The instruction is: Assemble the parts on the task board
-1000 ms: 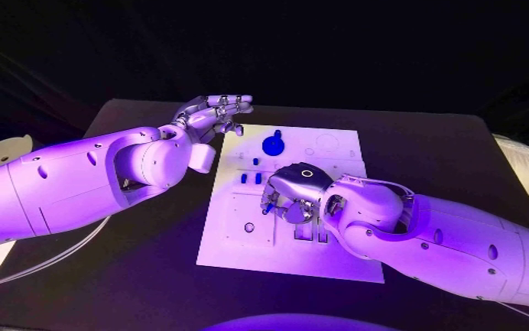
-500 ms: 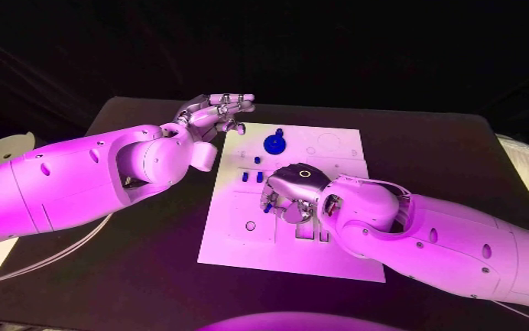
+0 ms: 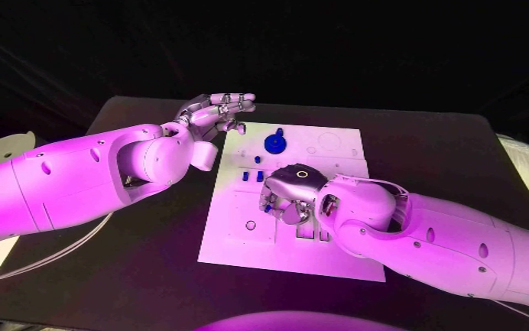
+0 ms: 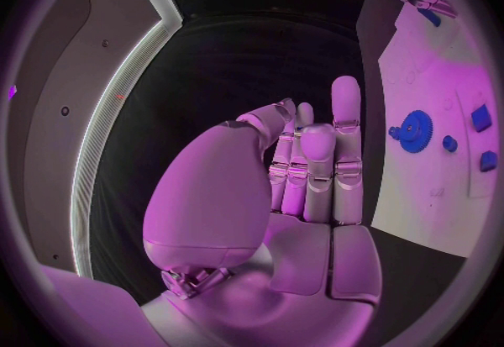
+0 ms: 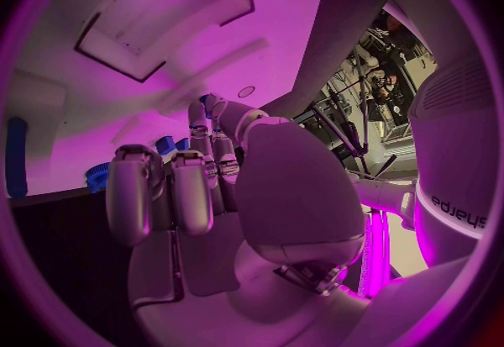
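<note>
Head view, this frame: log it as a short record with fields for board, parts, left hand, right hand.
board: white task board flat on the black table
parts: blue gear near the board's far edge; two small blue blocks nearer the middle
left hand: left hand raised beside the board's far left corner, fingers extended together, holding nothing
right hand: right hand low over the board's middle, fingers curled down; whether it holds the small blue piece beside them cannot be told

White task board (image 3: pixel 331 258) flat mid-table, blue gear (image 3: pixel 274 145) near its far edge.
</note>
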### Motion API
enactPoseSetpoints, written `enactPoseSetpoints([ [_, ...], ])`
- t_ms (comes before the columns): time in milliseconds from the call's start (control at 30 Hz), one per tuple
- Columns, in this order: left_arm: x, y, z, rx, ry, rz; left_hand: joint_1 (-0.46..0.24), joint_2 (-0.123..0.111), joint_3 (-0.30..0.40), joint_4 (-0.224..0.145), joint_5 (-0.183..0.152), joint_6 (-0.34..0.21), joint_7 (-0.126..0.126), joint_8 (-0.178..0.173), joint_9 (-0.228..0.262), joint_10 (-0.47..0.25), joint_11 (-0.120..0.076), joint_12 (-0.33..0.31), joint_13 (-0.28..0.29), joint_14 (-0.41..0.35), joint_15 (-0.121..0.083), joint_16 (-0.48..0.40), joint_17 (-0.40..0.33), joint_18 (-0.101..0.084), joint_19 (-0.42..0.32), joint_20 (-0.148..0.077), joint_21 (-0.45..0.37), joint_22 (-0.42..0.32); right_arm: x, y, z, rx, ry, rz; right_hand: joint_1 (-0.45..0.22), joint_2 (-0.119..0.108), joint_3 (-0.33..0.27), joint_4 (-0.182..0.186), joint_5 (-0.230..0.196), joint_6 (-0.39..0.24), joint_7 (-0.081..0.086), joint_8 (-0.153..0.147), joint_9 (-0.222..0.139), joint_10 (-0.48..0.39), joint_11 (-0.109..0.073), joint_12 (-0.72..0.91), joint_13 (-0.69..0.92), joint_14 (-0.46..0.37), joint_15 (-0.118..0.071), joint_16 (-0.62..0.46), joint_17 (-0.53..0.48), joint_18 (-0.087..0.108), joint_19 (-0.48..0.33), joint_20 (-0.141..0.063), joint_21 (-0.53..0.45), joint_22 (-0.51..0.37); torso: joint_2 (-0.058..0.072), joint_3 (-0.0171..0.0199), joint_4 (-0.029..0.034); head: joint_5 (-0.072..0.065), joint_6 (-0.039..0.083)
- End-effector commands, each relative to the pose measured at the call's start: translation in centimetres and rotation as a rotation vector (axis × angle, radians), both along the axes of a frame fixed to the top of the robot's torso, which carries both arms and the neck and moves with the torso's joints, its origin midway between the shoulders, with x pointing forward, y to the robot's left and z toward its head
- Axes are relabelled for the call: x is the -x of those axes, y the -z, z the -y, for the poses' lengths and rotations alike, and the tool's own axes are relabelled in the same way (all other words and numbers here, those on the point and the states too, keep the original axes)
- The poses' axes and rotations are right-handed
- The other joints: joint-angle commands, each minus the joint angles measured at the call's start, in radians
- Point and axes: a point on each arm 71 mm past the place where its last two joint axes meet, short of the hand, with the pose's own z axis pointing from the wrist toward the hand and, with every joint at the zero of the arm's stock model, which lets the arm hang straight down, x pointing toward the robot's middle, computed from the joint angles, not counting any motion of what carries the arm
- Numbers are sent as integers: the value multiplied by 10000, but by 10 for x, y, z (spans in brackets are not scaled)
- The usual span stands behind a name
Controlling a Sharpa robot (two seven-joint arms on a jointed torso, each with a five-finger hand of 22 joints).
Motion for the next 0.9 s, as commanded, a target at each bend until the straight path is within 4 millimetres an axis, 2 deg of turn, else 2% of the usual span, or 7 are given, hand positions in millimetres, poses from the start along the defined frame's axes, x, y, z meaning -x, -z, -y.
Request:
enactPoseSetpoints([
  [33,1,-1,3,67,238,66,-124,17,-30,-32,67,-89,13,-28,-11,-87,-11,31,14,-100,-1,-64,-18,183,-60,43,-58,-14,1,8,1,606,5,-223,-252,-63,-175,67,23,-293,87,-123,-56,-398,54,-16,-129,650,124,-14,480,96,-51,71,-65,-54,0,2,2,4,-12],
  [300,1,-1,3,67,349,-8,-157,11,-58,-34,62,-116,26,-35,-12,-123,3,50,16,-127,8,-82,-69,181,-68,51,-73,-21,-2,9,2,485,258,-134,-488,-291,-379,164,-1,-1054,344,-115,-258,-1549,367,10,-316,573,369,-262,150,185,-239,304,-351,-455,-1,10,-3,26,-15],
  [667,2,0,4,28,454,-49,-189,12,-94,-45,59,-155,41,-43,-13,-181,18,81,19,-171,23,-105,-134,179,-86,63,-99,-33,0,4,3,12,288,54,-465,-342,-534,156,-9,-1291,422,-118,-347,-1938,451,40,-307,546,438,-356,12,245,-359,387,-542,-714,-4,8,-1,-26,28],
  [900,2,0,3,15,473,-71,-192,15,-99,-48,60,-160,42,-43,-13,-189,19,88,19,-183,26,-114,-157,179,-90,65,-104,-35,4,-3,14,-367,381,242,-420,-355,-626,136,-8,-1339,427,-101,-376,-2055,465,72,-296,528,454,-421,-82,254,-372,409,-575,-754,-3,2,-6,-65,49],
])
